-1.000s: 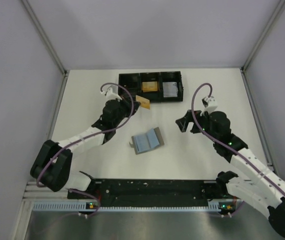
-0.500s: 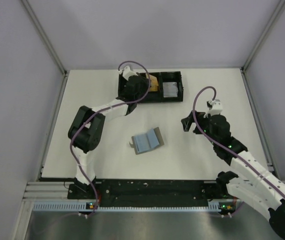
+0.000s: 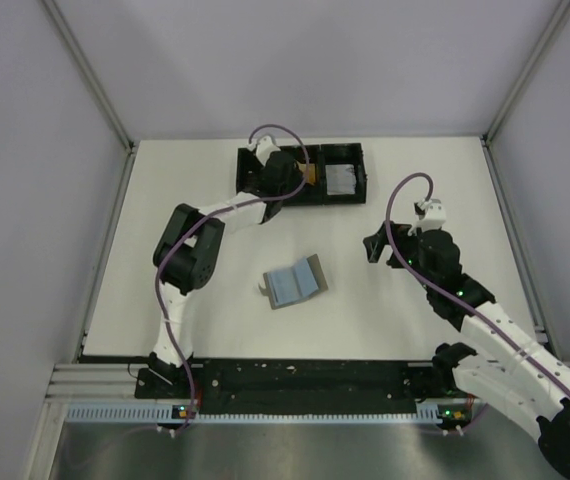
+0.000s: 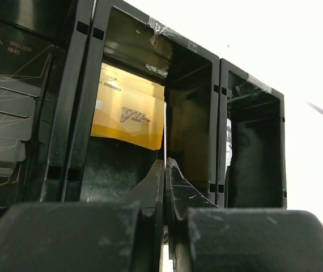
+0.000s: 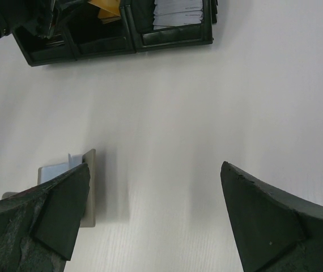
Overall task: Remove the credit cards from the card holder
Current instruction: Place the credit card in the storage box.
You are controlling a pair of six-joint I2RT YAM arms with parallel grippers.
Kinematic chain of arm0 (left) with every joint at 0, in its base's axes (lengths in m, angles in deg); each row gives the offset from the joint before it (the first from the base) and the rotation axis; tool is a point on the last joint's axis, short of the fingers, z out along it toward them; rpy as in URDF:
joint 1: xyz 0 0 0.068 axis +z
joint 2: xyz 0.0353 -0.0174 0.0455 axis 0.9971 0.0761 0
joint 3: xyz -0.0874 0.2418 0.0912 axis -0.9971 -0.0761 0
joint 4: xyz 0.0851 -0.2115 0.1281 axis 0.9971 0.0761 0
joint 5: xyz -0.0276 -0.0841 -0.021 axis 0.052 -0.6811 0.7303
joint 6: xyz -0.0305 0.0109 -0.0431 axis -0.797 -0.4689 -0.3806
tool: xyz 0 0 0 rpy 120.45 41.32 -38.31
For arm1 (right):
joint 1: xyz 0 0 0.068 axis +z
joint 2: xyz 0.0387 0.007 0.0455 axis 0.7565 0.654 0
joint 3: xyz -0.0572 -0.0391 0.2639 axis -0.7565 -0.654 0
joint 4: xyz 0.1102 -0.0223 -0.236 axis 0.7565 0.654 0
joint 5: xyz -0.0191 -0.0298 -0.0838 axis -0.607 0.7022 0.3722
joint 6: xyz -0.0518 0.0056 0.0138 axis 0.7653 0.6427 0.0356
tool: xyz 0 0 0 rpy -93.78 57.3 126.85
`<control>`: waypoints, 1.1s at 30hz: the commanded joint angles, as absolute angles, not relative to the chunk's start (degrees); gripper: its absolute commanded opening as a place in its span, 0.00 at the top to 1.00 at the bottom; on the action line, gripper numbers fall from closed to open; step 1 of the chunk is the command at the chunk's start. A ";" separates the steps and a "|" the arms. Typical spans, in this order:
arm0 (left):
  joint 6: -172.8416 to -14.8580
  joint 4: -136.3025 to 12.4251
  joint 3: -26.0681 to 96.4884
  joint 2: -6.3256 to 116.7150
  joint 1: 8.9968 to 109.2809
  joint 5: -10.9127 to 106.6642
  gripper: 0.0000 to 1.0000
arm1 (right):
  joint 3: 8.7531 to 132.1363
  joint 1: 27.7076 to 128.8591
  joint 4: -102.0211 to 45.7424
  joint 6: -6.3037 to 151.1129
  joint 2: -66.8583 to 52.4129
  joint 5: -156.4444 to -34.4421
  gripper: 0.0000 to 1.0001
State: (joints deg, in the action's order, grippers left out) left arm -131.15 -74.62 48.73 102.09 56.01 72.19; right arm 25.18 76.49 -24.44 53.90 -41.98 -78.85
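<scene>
From above, no sight of the left claw (image 4: 165, 165), buried under its own wrist over the black three-compartment tray (image 3: 337, 200) at the far side. Through the left wrist camera: fingers pressed together tip to tip, a thin gold card edge-on between them, pointing into the middle compartment beside the divider to the right-hand one.

Inside that compartment, a gold card marked VIP (image 4: 128, 113), with a number in smaller print above. To the left, dark cards with thin gold lines (image 4: 11, 119), cut off by the picture's edge. Of the right-hand compartment, only a pale sliver visible here. From above, silvery-grey credit cards (image 3: 340, 178) lying flat in it.

White matte desk (image 3: 365, 320). Pale grey walls on three sides, aluminium posts in the far corners, a black rail (image 3: 305, 375) along the near edge.

Card holder (image 3: 295, 281) near the middle of the desk, well apart from both claws. Lying open, with a light blue ribbed inside, a grey flap at the right and a small tab at the left edge. In the right wrist view, half hidden behind one finger. Cannot tell whether any card sits in its pockets.

Right claw (image 5: 154, 167) spread wide and empty, hanging over bare desk to the right of the holder.
</scene>
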 commanded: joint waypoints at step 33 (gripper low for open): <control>-111.27 -54.22 33.29 68.93 53.91 69.06 0.19 | 30.93 79.47 -24.70 59.96 -36.72 -92.72 0.08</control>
State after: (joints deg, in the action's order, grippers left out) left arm -113.56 -60.81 41.65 76.78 55.12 71.91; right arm 26.10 76.95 -24.31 57.15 -39.29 -87.55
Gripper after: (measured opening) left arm 0.808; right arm 0.921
